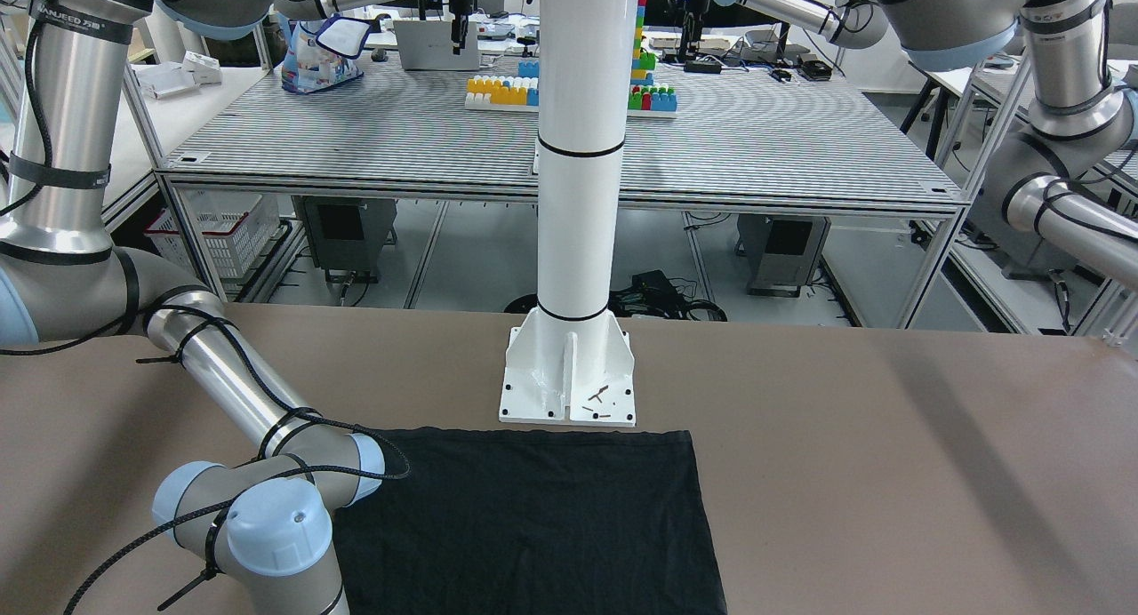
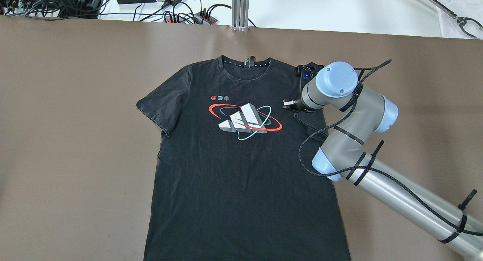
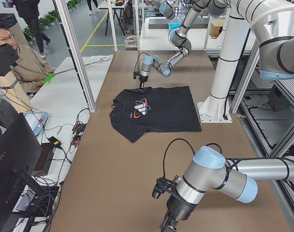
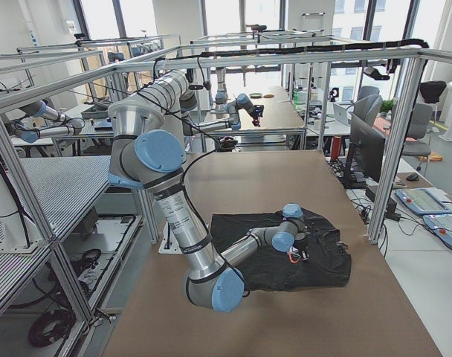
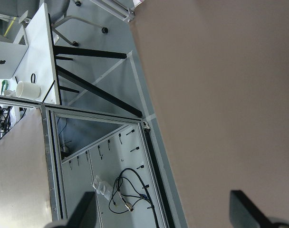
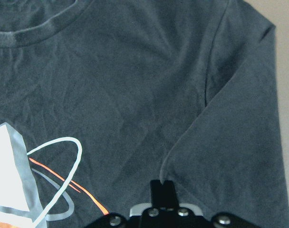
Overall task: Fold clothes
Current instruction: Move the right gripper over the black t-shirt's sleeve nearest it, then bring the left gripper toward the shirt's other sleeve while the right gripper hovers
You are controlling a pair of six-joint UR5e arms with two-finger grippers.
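Shirt: the black T-shirt (image 2: pixel 241 166) lies flat on the brown table (image 2: pixel 75 140), print side up. Its bottom hem is just beside the white pillar's base (image 1: pixel 569 379).
Landmark: the neck hole (image 2: pixel 245 63) of the shirt.
Right gripper: the right gripper (image 6: pixel 163 187) hangs over the shirt, to the side of the neck hole, by the sleeve seam. Its fingers look pressed together. It holds the tip of the sleeve.
Left gripper: the left gripper (image 5: pixel 163 209) is far from the neck hole, off the shirt. Its fingers are apart and hold nothing.
Do it well: I think it should lay the held sleeve down on the shirt, then open.
Careful: move slowly so the shirt stays smooth.
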